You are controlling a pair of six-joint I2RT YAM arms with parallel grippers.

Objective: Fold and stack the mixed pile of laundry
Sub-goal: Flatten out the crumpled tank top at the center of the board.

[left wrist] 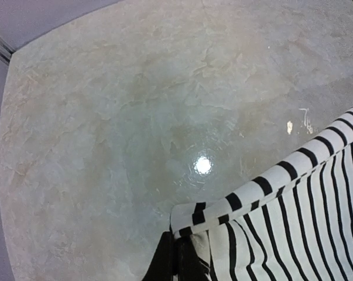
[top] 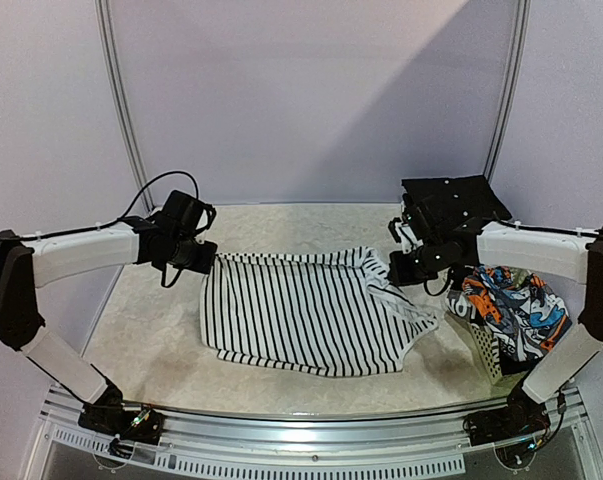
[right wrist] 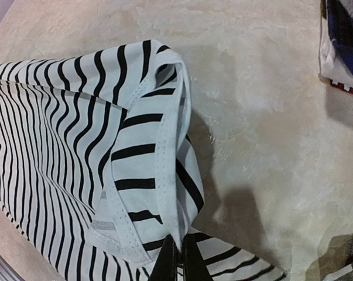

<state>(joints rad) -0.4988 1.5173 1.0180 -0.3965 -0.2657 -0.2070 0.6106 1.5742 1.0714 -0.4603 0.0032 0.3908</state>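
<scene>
A white garment with thin black stripes (top: 301, 315) lies spread on the table's middle. My left gripper (top: 203, 258) is shut on its far left corner; in the left wrist view the dark fingertips (left wrist: 179, 257) pinch the striped hem (left wrist: 270, 187). My right gripper (top: 406, 268) is shut on its far right edge; in the right wrist view the fingertips (right wrist: 182, 260) pinch a folded striped edge (right wrist: 158, 146), lifted a little. A garment with orange, blue, white and black print (top: 516, 308) lies in the white lattice basket (top: 481, 345) at the right.
A folded black garment (top: 453, 205) lies at the back right, behind my right arm. The basket stands by the table's right front edge. A grey backdrop with two poles closes the back. Part of the folded laundry at the back right shows at the right wrist view's top right.
</scene>
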